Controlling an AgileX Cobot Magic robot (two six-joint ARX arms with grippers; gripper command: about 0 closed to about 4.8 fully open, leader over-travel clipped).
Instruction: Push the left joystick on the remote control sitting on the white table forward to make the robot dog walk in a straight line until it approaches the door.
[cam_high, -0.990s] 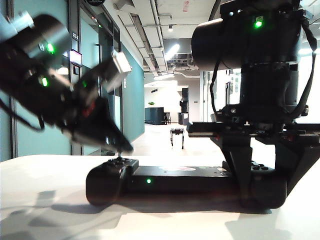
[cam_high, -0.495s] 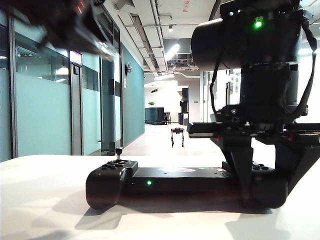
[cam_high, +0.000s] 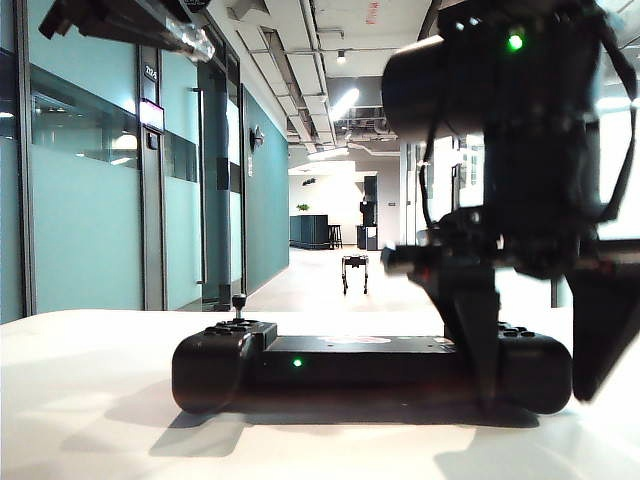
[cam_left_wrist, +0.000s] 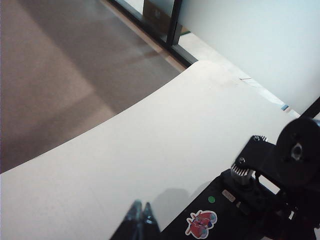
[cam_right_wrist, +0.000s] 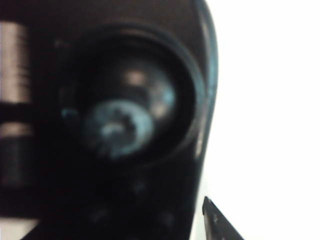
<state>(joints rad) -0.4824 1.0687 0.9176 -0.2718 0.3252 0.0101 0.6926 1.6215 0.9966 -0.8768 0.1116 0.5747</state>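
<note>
The black remote control (cam_high: 360, 368) lies on the white table (cam_high: 90, 400), its green light lit. Its left joystick (cam_high: 238, 301) stands upright with nothing touching it. My left gripper (cam_high: 185, 40) hangs high above the table's left side; in the left wrist view its tips (cam_left_wrist: 141, 215) are pressed together beside the remote control (cam_left_wrist: 215, 220). My right gripper (cam_high: 538, 395) straddles the remote's right end with the fingers spread, the outer finger (cam_high: 600, 335) clear of the handle. One fingertip (cam_right_wrist: 217, 222) shows in the right wrist view. The robot dog (cam_high: 354, 271) stands far down the corridor.
A glass wall with dark-framed doors (cam_high: 215, 180) runs along the corridor's left side. The right arm's bulky wrist (cam_high: 520, 120) fills the upper right. The right wrist view is a blurred close-up of the remote's right joystick (cam_right_wrist: 120, 125).
My left gripper has risen from the left joystick to the top left. My right gripper's fingers have spread away from the remote's right end. The robot dog stays in place.
</note>
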